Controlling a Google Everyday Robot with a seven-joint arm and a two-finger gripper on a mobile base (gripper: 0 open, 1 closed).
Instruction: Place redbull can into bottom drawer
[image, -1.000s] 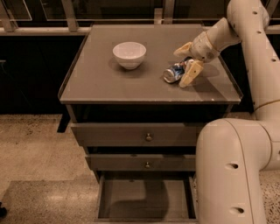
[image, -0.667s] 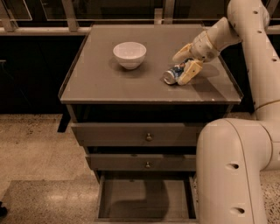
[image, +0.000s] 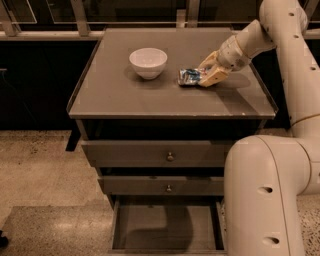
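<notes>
On flat top of grey-brown wooden cabinet (image: 125, 102), right of centre: crinkled blue-and-silver slim redbull can (image: 188, 76) lying on side. Tan two-finger gripper (image: 204, 74) of cream robot arm (image: 260, 35) right against can's right end, low over top. Whether it grips can or merely touches: cannot tell. Round white bowl (image: 148, 62) upright left of can, apart from it. Below, lowest grey-brown bottom drawer (image: 150, 232) pulled open, floor bare. Two upper drawers (image: 130, 154) with small round knobs closed.
</notes>
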